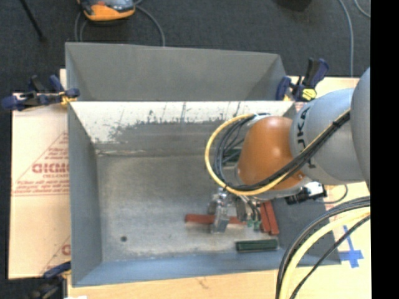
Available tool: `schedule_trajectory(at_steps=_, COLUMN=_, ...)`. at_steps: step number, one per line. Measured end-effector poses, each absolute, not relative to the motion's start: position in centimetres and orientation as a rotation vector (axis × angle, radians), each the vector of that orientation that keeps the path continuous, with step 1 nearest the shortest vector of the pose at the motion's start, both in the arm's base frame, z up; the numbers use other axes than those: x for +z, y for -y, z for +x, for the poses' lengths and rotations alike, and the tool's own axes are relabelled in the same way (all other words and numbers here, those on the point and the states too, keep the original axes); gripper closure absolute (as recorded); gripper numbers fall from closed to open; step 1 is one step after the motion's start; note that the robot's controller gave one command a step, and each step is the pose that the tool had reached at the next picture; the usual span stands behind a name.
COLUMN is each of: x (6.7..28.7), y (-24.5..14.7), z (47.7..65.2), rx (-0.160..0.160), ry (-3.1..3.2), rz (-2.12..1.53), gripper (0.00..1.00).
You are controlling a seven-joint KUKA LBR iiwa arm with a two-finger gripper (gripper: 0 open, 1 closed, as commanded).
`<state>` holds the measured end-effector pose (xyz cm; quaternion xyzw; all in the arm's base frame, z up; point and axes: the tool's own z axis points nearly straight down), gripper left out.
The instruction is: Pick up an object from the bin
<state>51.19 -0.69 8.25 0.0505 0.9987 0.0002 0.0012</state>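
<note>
Metal of the gripper (219,217) shows low in the bin (84,185), down close to the floor and toward the near right corner, below the arm's orange wrist cover (265,151). We see it directly over a flat red-brown strip (198,218) that lies on the floor roughly parallel to the near wall. The strip's left end reaches out clear to the left of the gripper, and a shorter bit of the same colour shows just to the gripper's right. We cannot tell how far the gripper is open. We also cannot tell whether it has hold of the strip or only sits on top of it, because its parts run together with the strip where they meet.

To the right of the gripper, close against the bin's right wall, we see a second red piece (270,218), longer than it is wide and lying slanted. Nearer the near wall, by the near right corner, a dark green bar (255,246) lies flat on the floor, apart from the strip. We also make out a small dark spot (123,239) on the floor toward the near left corner, well apart from everything else. Yellow and black cables (213,161) loop round the orange wrist cover above the gripper.
</note>
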Motion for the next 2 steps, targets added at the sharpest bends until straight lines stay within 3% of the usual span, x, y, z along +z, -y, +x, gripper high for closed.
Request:
schedule_trajectory(at_steps=1, x=8.3, y=0.7, z=51.2, rx=0.001, ry=-3.135, rz=0.16, gripper=1.0)
schedule_trajectory(at_steps=2, x=21.2, y=3.4, z=52.9, rx=0.0, ry=-3.135, rz=0.122, gripper=1.0)
